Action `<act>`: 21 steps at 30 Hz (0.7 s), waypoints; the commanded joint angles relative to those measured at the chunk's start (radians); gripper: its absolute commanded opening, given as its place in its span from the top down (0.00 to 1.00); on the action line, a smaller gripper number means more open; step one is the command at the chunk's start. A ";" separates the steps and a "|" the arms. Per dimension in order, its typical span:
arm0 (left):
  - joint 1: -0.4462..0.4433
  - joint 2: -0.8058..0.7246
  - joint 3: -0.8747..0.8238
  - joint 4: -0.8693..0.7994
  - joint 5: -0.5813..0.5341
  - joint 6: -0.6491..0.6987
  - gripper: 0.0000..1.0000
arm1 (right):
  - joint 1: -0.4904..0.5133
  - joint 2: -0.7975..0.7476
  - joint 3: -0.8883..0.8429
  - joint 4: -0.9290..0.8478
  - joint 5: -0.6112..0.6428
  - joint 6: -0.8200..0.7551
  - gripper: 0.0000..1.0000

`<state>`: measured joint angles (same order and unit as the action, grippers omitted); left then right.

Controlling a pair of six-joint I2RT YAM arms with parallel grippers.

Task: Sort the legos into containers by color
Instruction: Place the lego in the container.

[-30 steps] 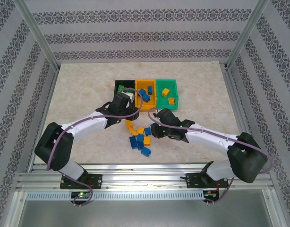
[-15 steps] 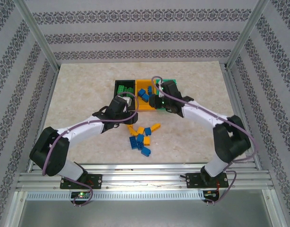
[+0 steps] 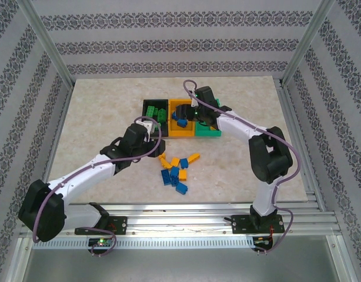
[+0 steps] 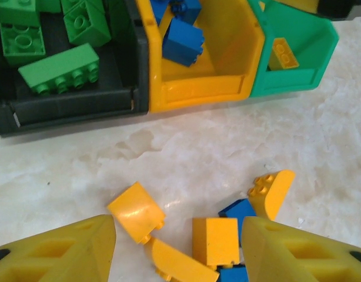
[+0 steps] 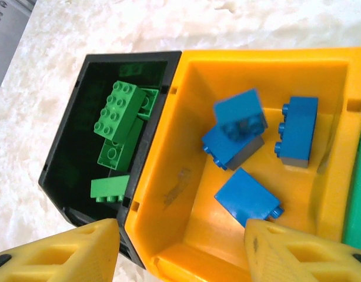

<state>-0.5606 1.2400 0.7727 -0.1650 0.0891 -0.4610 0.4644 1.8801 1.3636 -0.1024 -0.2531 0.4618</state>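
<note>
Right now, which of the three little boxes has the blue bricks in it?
The orange bin in the middle: it holds the blue bricks, while the black bin beside it holds green bricks and the green bin a yellow brick.

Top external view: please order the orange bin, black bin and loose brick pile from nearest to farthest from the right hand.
1. The orange bin, directly under the right hand.
2. The black bin, adjoining on its left.
3. The loose brick pile, nearer the arm bases.
</note>
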 commanded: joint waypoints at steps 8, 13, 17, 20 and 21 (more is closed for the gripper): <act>0.005 0.080 0.021 -0.001 0.029 -0.018 0.42 | -0.001 -0.209 -0.265 0.118 -0.014 -0.042 0.41; 0.004 0.134 0.053 0.019 0.067 -0.023 0.42 | 0.000 -0.257 -0.334 0.127 -0.013 -0.019 0.42; 0.000 0.160 0.060 0.028 0.102 -0.024 0.42 | 0.002 -0.301 -0.397 0.135 -0.005 -0.004 0.42; -0.007 0.168 0.047 0.041 0.113 -0.022 0.42 | 0.006 -0.324 -0.424 0.122 -0.023 -0.005 0.41; -0.009 0.171 0.042 0.048 0.124 -0.021 0.42 | 0.010 -0.327 -0.429 0.110 -0.028 -0.012 0.41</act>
<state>-0.5617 1.4002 0.8028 -0.1631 0.1780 -0.4767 0.4667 1.5883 0.9558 0.0036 -0.2611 0.4469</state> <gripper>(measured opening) 0.581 0.585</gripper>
